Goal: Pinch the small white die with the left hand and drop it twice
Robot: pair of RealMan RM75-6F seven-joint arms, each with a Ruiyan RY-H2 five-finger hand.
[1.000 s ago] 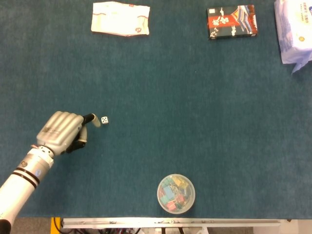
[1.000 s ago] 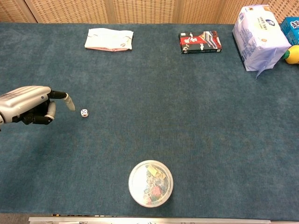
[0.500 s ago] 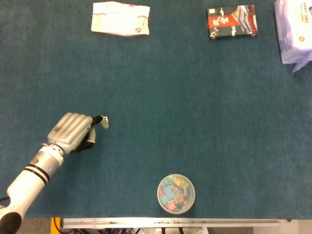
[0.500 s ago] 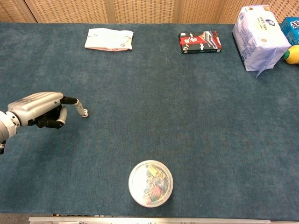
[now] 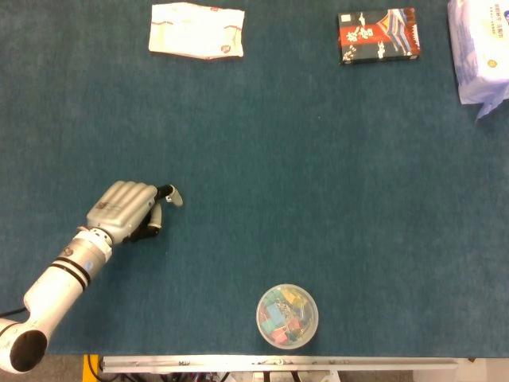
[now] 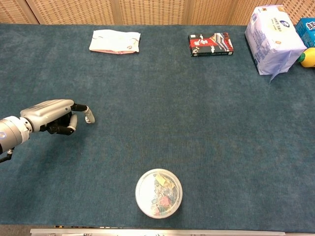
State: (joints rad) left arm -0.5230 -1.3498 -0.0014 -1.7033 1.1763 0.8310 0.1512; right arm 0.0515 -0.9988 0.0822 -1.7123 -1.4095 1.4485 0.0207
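My left hand (image 5: 127, 210) lies low over the blue cloth at the left, and the chest view also shows the left hand (image 6: 51, 112). One finger reaches out to the right and its fingertip (image 5: 176, 197) sits over the spot where the small white die lay. The die itself is partly hidden beneath that tip in both views. The thumb (image 5: 157, 216) hangs a short way back from the tip, with a gap between them, and the other fingers are curled under the palm. Nothing shows pinched in the hand. My right hand is in neither view.
A round clear tub of coloured clips (image 5: 286, 316) stands near the front edge. At the back lie a white packet (image 5: 196, 29), a dark red-and-black box (image 5: 376, 35) and a white tissue pack (image 6: 272, 38). A blue carton and a yellow object (image 6: 308, 58) sit at the far right corner.
My left hand has slid to the right toward the die. Its outstretched fingertip, which was beside the die a second ago, now partly covers it.
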